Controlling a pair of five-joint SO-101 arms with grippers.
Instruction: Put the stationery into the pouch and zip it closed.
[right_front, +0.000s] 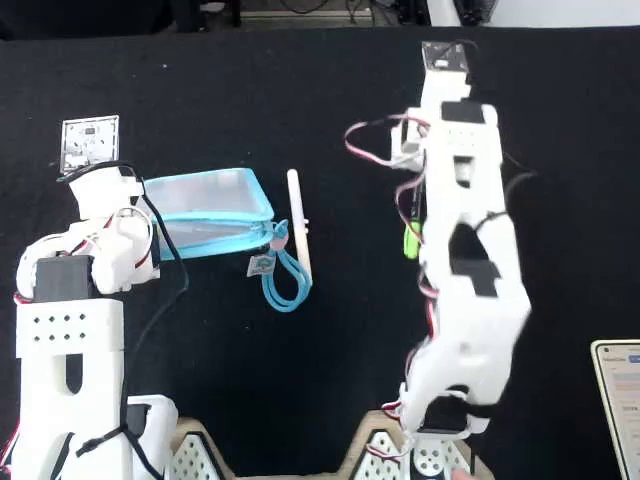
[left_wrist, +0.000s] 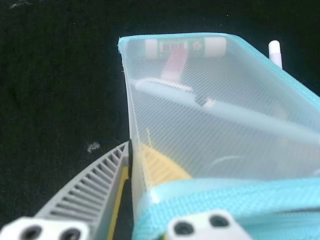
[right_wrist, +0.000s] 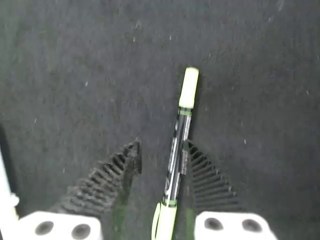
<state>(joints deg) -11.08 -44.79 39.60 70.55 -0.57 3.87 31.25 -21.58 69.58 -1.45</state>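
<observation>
1. The right gripper (right_wrist: 160, 150) stood open astride the green-capped pen (right_wrist: 181, 125) on the black table (right_front: 220, 380).
2. The left gripper (left_wrist: 134, 160) pinched one end of the pouch (left_wrist: 210, 125).
3. A white pen (right_front: 298, 225) lay just beside the pouch's other end.

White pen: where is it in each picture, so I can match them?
High view: the white pen lies beside the pouch, by its teal strap.
Left wrist view: the white pen's tip peeks past the pouch's far edge.
Right wrist view: a white sliver at the edge may be it; cannot tell.
Shared landmark: the pouch's teal edging, high and left wrist views.
</observation>
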